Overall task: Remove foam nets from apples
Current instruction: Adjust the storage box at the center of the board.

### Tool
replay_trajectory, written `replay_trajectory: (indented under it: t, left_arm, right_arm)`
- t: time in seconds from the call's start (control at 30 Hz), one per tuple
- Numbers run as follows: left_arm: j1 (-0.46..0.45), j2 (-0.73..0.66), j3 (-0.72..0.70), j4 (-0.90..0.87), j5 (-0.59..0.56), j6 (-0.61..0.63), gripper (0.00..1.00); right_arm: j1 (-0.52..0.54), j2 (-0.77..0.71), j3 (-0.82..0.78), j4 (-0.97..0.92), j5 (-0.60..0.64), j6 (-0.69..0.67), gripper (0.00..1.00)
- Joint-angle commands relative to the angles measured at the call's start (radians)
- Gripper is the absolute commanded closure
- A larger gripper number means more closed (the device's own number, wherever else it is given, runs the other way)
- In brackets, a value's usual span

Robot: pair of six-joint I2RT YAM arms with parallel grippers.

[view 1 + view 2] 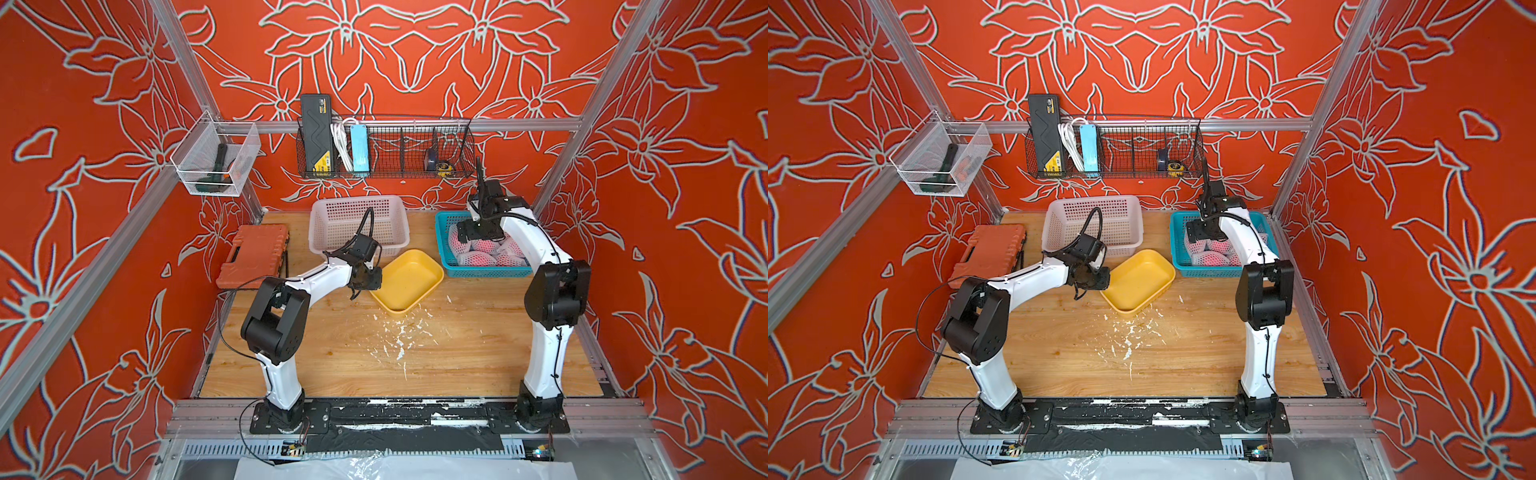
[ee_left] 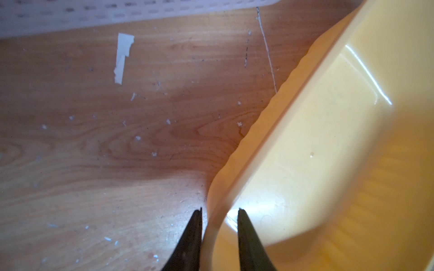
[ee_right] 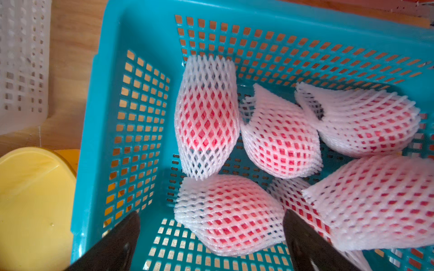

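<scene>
Scraps [image 1: 400, 353] litter the near table [image 1: 478, 365]. At 11 o'clock, left gripper [image 2: 220, 210] straddles the tray [image 2: 328, 140] rim; pinch unclear. Farther, at 1 o'clock, right gripper [image 3: 211, 212] gapes over the basket [image 3: 98, 117] of apples [image 3: 206, 124] in soft, light, tearable nets [image 3: 211, 68], likely best pinched at a loose end.

I am operating inside a robotics lab test cell. An aluminium frame [image 1: 519, 124] carries printed red floral panels [image 1: 415, 50] on three sides of a wooden tabletop [image 1: 457, 357]. The left arm [image 1: 316, 278] and the right arm [image 1: 528, 237] are bolted to a black base rail [image 1: 415, 409] with exposed cabling. A wire rack [image 1: 407, 158] on the back rail holds a power strip [image 1: 358, 149] and a tape measure [image 1: 434, 162]. An orange tool case [image 1: 253, 255] lies at the table's left edge.
</scene>
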Motion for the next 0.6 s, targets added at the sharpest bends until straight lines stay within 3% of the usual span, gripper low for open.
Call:
replay_trajectory:
  t: [0.0, 0.07, 0.2, 0.37, 0.57]
  left_arm:
    - [-0.002, 0.034, 0.041, -0.082, -0.035, 0.066, 0.59]
    - [0.001, 0.03, 0.057, -0.101, -0.013, 0.027, 0.39]
    - [0.001, -0.032, 0.014, -0.082, 0.02, -0.116, 0.17]
    - [0.0, -0.117, -0.101, -0.02, 0.089, -0.378, 0.14]
    - [-0.03, -0.211, -0.254, 0.132, 0.088, -0.623, 0.21]
  right_arm:
    - [0.002, 0.019, 0.041, -0.034, 0.024, 0.018, 0.05]
    - [0.003, 0.023, 0.047, -0.038, 0.025, 0.021, 0.04]
    - [0.003, 0.008, 0.04, -0.033, 0.027, 0.021, 0.04]
    - [0.003, -0.016, 0.005, -0.008, 0.022, 0.019, 0.04]
    - [0.003, -0.028, -0.003, -0.011, 0.008, 0.013, 0.04]
